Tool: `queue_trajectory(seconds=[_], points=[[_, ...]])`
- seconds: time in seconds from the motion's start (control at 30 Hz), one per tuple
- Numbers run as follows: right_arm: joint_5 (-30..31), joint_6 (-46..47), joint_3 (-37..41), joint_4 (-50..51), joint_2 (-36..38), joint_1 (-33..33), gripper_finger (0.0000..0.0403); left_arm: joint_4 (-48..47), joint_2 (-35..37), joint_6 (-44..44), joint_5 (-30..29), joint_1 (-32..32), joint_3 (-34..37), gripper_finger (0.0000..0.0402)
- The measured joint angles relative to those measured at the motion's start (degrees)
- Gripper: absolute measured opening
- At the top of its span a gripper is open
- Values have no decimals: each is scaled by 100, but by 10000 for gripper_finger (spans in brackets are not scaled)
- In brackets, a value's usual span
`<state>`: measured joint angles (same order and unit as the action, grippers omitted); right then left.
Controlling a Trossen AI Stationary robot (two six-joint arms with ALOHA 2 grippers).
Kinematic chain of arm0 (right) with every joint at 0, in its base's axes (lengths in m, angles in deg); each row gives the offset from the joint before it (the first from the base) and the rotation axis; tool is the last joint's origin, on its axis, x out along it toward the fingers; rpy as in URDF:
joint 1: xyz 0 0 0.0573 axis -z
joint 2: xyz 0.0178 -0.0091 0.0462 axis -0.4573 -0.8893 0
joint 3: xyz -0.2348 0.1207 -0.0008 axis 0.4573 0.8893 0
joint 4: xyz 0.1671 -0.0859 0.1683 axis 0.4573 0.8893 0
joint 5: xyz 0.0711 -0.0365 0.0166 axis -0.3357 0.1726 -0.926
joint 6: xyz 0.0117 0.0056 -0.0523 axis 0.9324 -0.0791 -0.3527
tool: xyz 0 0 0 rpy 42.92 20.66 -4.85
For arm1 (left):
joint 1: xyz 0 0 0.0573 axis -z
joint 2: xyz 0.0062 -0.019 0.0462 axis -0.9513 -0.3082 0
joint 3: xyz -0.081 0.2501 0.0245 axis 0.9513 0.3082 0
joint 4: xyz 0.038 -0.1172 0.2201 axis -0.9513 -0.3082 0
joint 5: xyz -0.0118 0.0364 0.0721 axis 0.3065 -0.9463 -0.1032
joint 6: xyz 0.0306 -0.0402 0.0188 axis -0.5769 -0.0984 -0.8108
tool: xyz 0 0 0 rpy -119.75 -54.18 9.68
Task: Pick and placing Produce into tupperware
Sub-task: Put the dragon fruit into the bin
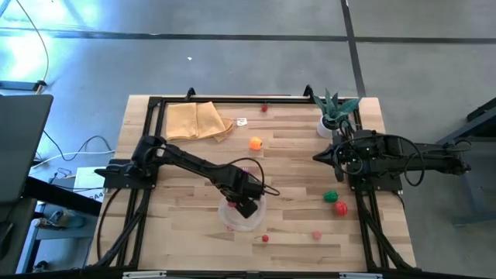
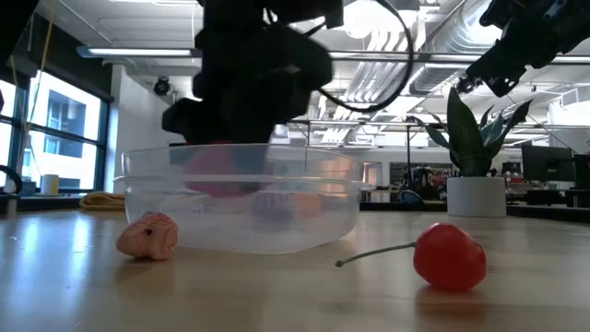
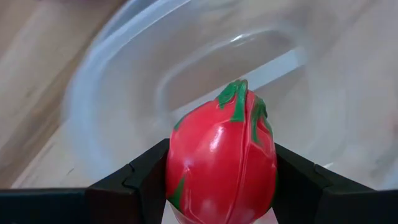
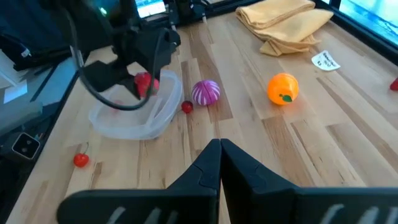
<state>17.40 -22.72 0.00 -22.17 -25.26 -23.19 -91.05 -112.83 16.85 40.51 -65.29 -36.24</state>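
The clear tupperware point(image 1: 242, 215) stands on the table near its front middle. My left gripper point(image 3: 221, 186) hangs right above it, pointing down, shut on a red toy fruit point(image 3: 222, 163) with green streaks. That fruit point(image 4: 143, 83) sits down inside the tupperware's rim point(image 4: 163, 106). Loose produce lies around: a purple onion point(image 4: 205, 92), an orange point(image 1: 255, 142), a cherry point(image 2: 449, 255) and a pink piece point(image 2: 147, 235). My right gripper point(image 4: 219, 149) is shut and waits in the air at the table's right side. My left gripper pinches the red fruit between its two fingers, one finger point(image 3: 146, 174) on each of its opposite sides point(image 3: 177, 168). The fingers come from above, pointing down. The fruit hangs in the tupperware's hollow, its green-streaked end facing down.
A folded yellow-tan cloth point(image 1: 198, 122) and a small label card point(image 4: 325, 60) lie at the far left. A potted plant point(image 1: 335, 112) stands at the far right. A green piece point(image 1: 331, 196) and a red piece point(image 1: 340, 207) lie near the right arm's base.
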Motion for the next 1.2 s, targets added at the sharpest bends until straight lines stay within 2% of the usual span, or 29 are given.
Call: queue_trajectory(seconds=[0.2,0.4,0.67,0.93,1.2], points=[[1,0,0,3,-2,1,0,10,-16,5,-12,4,11,212],[1,0,0,3,-2,1,0,-1,-16,32,-19,0,13,233],[1,0,0,0,-4,1,0,8,-16,43,-58,15,15,230],[0,0,0,0,-4,1,0,-1,-16,8,-60,15,15,250],[1,0,0,0,-4,1,0,-38,-16,10,-51,-1,-8,252]])
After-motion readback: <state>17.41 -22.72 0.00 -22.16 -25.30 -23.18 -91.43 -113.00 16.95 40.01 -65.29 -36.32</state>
